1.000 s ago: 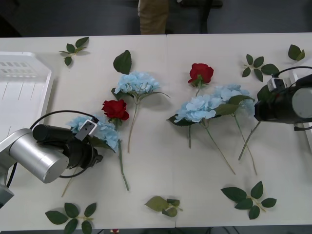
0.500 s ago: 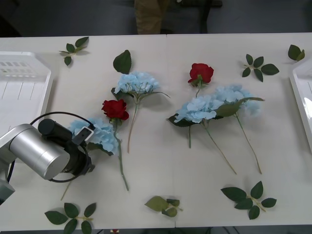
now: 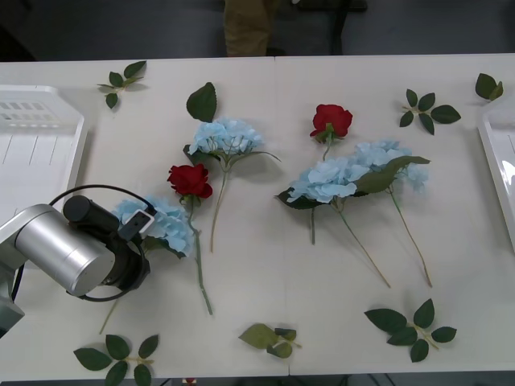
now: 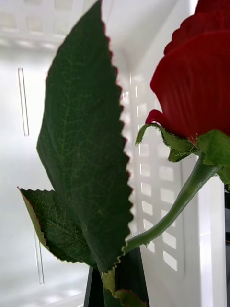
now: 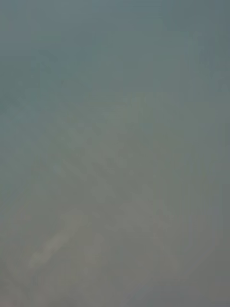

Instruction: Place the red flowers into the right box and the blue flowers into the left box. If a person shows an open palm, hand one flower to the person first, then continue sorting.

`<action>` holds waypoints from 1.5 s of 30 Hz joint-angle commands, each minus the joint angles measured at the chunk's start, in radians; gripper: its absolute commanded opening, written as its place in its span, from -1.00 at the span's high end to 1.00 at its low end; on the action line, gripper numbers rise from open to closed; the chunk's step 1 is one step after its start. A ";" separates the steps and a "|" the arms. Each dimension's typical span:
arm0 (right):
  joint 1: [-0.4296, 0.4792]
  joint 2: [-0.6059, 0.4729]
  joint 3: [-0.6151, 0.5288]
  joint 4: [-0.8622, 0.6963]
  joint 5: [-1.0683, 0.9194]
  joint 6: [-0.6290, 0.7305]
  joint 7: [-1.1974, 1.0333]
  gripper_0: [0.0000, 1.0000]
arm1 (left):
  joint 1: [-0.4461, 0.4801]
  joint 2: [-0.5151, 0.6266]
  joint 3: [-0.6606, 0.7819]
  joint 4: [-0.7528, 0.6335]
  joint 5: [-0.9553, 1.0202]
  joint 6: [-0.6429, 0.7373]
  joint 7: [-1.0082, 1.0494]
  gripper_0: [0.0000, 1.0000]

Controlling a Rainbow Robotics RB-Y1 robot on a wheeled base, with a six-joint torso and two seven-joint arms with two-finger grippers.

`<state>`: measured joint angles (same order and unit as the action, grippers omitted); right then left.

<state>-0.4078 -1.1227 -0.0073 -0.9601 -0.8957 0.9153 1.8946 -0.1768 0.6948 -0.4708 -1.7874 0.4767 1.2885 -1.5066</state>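
- Near edge of the table [image 3: 265, 265]: loose green leaf sprigs [image 3: 406, 323] lie at the near left corner, near centre and near right
- Left gripper [image 3: 138, 237]: at the near left, lowered onto a blue flower's stem, just below its head [image 3: 165, 221]; whether its fingers are open or closed cannot be told, the arm's silver body covers them and the left wrist view is a featureless grey blur
- Red rose [image 3: 190, 180]: dark-red bloom just beyond that blue head, thin green stem running toward the near edge
- Second blue cluster [image 3: 226, 137]: fluffy light-blue head, left of centre, long stem angled toward the near edge
- Right of centre: two more blue heads [image 3: 330, 178] lie touching, green leaves between them, stems fanning toward the near right
- Second red rose [image 3: 331, 121]: just beyond that pair, bloom toward the far edge
- Left box [image 3: 32, 153]: white rimmed tray at the left edge
- Right box [image 3: 500, 161]: white tray, partly seen at the right edge
- Right wrist view: black fingers closed on a third red rose [image 4: 191, 81] at its stem, serrated green leaf alongside, white slotted tray wall [image 4: 158, 182] close behind
- Far edge: tan trouser legs [image 3: 249, 24] beyond the table
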 commanded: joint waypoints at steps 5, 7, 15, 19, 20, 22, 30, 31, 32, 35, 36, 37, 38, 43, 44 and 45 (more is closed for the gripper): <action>-0.005 0.040 0.015 0.008 -0.011 -0.010 0.018 0.72 | -0.012 0.020 0.023 -0.029 -0.006 -0.005 -0.067 1.00; -0.005 0.041 0.015 0.004 -0.019 -0.010 0.018 0.26 | -0.016 0.022 0.023 -0.030 -0.004 -0.003 -0.063 1.00; -0.005 0.040 0.015 -0.003 -0.029 -0.015 0.021 -0.43 | -0.204 0.101 0.029 -0.030 0.119 0.173 0.019 1.00; -0.005 0.041 -0.022 -0.026 -0.085 0.048 0.028 -0.73 | -0.316 0.221 0.031 -0.030 0.246 0.267 0.101 1.00; -0.005 0.041 -0.040 -0.042 -0.108 0.083 0.028 -0.79 | -0.340 0.264 0.031 -0.030 0.284 0.281 0.120 1.00; -0.005 0.041 -0.076 -0.083 -0.144 0.158 0.029 -0.83 | -0.369 0.347 0.047 -0.029 0.350 0.293 0.144 1.00; -0.005 0.052 -0.115 -0.270 -0.312 0.392 0.014 -0.83 | -0.385 0.542 0.192 0.151 0.603 0.267 0.063 1.00; -0.005 0.061 -0.105 -0.292 -0.344 0.396 0.008 -0.83 | -0.385 0.560 0.221 0.197 0.635 0.245 0.026 1.00; -0.005 0.067 -0.091 -0.310 -0.362 0.387 0.003 -0.83 | -0.386 0.575 0.242 0.240 0.660 0.226 -0.009 1.00; 0.015 0.075 -0.026 -0.354 -0.425 0.321 0.000 -0.83 | -0.386 0.586 0.277 0.330 0.692 0.150 -0.086 1.00; 0.021 0.075 -0.011 -0.364 -0.439 0.301 0.000 -0.83 | -0.386 0.588 0.279 0.342 0.689 0.135 -0.098 1.00; 0.040 0.075 0.024 -0.388 -0.465 0.249 -0.005 -0.83 | -0.386 0.588 0.279 0.372 0.677 0.100 -0.126 1.00; 0.060 0.075 0.058 -0.413 -0.476 0.194 -0.009 -0.83 | -0.386 0.586 0.279 0.398 0.666 0.068 -0.147 1.00; 0.124 0.069 0.222 -0.489 -0.471 -0.030 -0.068 -0.83 | -0.386 0.542 0.268 0.493 0.655 -0.014 -0.239 1.00; 0.132 0.069 0.256 -0.499 -0.471 -0.065 -0.068 -0.83 | -0.386 0.525 0.268 0.516 0.654 -0.026 -0.248 1.00; 0.135 0.069 0.270 -0.503 -0.473 -0.081 -0.066 -0.83 | -0.386 0.517 0.268 0.526 0.652 -0.031 -0.250 1.00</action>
<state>-0.3091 -1.0558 0.2003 -1.4225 -1.3593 0.8796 1.8639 -0.5329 1.2271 -0.2095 -1.3034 1.1456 1.2865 -1.7267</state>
